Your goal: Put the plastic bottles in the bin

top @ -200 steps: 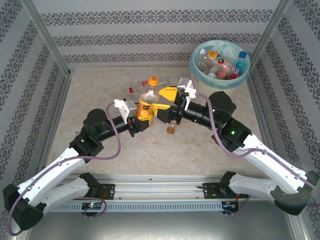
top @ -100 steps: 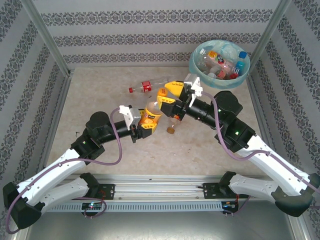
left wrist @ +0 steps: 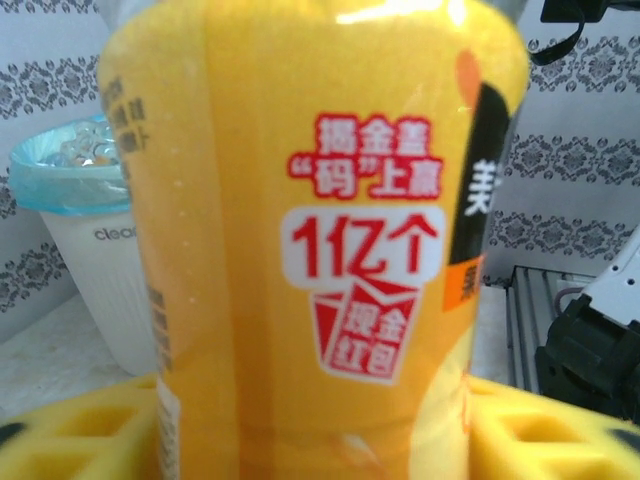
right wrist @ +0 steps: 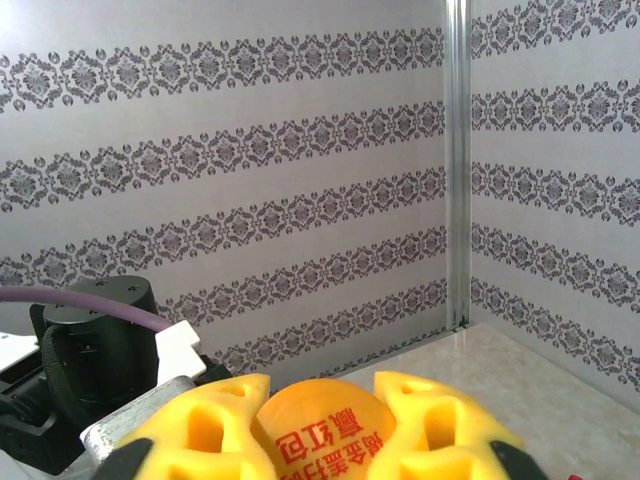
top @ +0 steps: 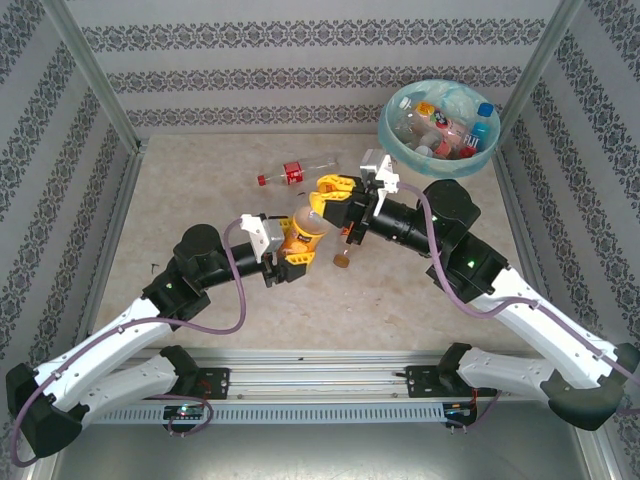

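My left gripper (top: 292,248) is opening around an orange-labelled plastic bottle (top: 300,230) above the table. In the left wrist view that bottle (left wrist: 320,250) stands between the yellow fingers (left wrist: 70,440). My right gripper (top: 328,192) is shut on the bottle's orange cap (top: 318,203), which shows between its yellow fingers (right wrist: 200,430) as a cap (right wrist: 325,435) with red print. A red-labelled bottle (top: 292,172) lies on the table behind them. The cream bin (top: 440,125) with a teal liner stands at the back right and holds several bottles; it also shows as the bin (left wrist: 100,290).
A small brown cap (top: 342,261) lies on the table just near of both grippers. Patterned walls and metal posts (right wrist: 457,160) enclose the table. The right arm's black body (left wrist: 590,350) is close on the left gripper's right.
The left gripper carried the orange bottle slightly nearer and to the right. The right gripper stayed near the same place and closed on the bottle's cap. The red-labelled bottle is now uncovered.
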### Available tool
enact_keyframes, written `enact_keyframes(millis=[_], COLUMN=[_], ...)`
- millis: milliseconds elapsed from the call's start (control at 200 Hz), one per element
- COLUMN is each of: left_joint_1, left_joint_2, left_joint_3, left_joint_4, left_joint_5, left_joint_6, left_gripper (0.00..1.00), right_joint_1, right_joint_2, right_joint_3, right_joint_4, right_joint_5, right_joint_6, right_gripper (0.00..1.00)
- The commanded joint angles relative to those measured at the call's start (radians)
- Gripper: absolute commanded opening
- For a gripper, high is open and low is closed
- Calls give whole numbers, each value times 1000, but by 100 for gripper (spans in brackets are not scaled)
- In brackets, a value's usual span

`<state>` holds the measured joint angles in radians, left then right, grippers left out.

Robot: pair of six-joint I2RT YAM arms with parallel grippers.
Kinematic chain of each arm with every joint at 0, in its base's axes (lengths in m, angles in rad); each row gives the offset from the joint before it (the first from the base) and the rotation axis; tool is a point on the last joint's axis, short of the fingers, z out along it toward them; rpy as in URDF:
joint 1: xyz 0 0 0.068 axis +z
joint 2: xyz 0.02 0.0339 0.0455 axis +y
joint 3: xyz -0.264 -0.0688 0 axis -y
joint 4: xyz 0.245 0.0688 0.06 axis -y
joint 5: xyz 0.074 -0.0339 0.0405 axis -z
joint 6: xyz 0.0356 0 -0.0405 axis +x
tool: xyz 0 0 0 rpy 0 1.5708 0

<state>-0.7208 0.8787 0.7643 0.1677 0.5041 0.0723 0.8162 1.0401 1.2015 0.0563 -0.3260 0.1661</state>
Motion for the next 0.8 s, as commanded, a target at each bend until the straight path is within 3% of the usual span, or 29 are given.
enact_keyframes(millis=[0, 105, 240, 425, 525, 799], left_joint_1=[-17, -17, -17, -17, -17, -16], left_joint_2=[-40, -63, -90, -99, -100, -103], left_joint_3=[-27, -54, -79, -74, -62, -51], left_joint_4=[41, 81, 116, 96, 74, 64], left_joint_5=[-10, -31, -73, -144, -166, -170], left_joint_6=[6, -2, 1, 19, 30, 14], left_gripper=[80, 100, 100, 100, 100, 100], right_joint_1=[-7, -7, -7, -33, -118, -437], right_joint_2=[-35, -52, -65, -28, 13, 176], right_joint_3=[-12, -16, 4, 166, 287, 492], right_joint_4=[6, -18, -76, -225, -250, -230], right_joint_5=[96, 132, 243, 591, 693, 766], right_joint_6=[-52, -66, -111, -277, -374, -501], right_gripper=[3, 0, 0, 0, 0, 0])
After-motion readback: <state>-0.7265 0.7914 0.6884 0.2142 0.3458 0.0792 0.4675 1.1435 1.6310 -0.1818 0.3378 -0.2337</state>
